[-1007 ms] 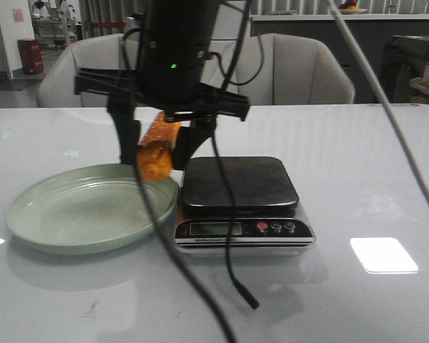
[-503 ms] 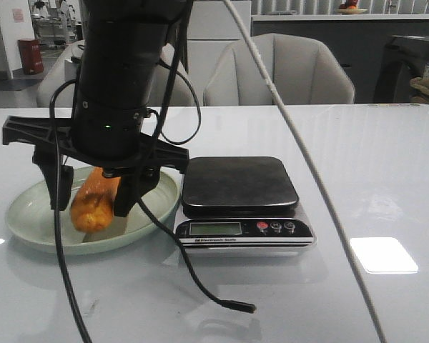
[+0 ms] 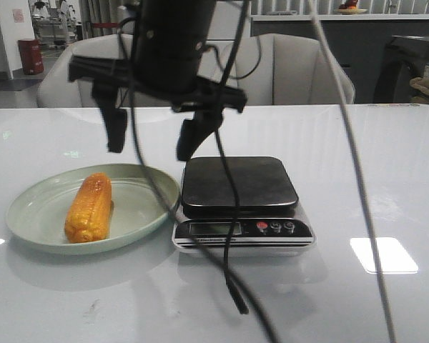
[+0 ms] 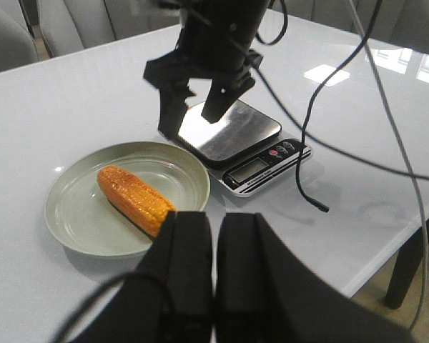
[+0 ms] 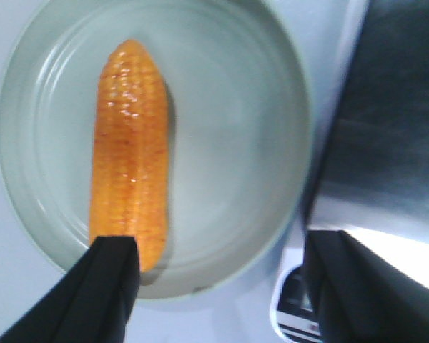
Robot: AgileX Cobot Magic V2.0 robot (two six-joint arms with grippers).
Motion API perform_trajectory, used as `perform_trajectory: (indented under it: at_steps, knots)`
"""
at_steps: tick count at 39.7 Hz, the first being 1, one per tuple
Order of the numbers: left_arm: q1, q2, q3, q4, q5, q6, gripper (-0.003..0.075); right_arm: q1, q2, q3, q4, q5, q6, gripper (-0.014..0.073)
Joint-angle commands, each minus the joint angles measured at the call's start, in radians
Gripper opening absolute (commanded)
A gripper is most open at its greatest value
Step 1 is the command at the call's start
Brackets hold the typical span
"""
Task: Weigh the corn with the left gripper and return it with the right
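Note:
The orange-yellow corn lies lengthwise in the pale green plate, left of the black scale, whose pan is bare. My right gripper hangs open above the plate's right edge, well clear of the cob. From its wrist I see the corn in the plate below, with the right gripper spread wide and holding nothing. My left gripper is shut and empty, back near the table's front edge, short of the corn, the plate and the scale.
Black cables dangle from the right arm down over the scale's front onto the table. A bright light patch lies on the glossy white tabletop at the right. Grey chairs stand behind the table's far edge.
The right gripper carried the corn from beside the scale down into the plate, let it go, and rose open. The corn now rests in the plate.

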State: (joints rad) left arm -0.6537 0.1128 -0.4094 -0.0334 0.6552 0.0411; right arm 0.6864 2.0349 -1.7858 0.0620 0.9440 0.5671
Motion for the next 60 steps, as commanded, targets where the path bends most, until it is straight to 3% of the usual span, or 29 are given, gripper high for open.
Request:
perform_trajectory:
  at_steps: [1,8,21,44,60]
  knots:
    - [-0.004,0.01,-0.024,-0.007,-0.081,0.0,0.0113,-0.055,-0.117,-0.031,-0.005,0.066,-0.13,0.0573]
    - [-0.004,0.01,-0.024,-0.007,-0.081,0.0,0.0113,-0.139,-0.208,0.023,-0.004,0.119,-0.352,0.0573]
    - [-0.004,0.01,-0.024,-0.007,-0.081,0.0,0.0113,-0.257,-0.462,0.322,-0.004,-0.027,-0.648,0.0571]
    - [-0.004,0.01,-0.024,-0.007,-0.081,0.0,0.0113,-0.292,-1.129,1.01,0.013,-0.527,-0.649,0.0568]
    - [-0.004,0.01,-0.024,-0.007,-0.081,0.0,0.0113,-0.292,-1.716,1.352,0.016,-0.589,-0.648,0.0568]
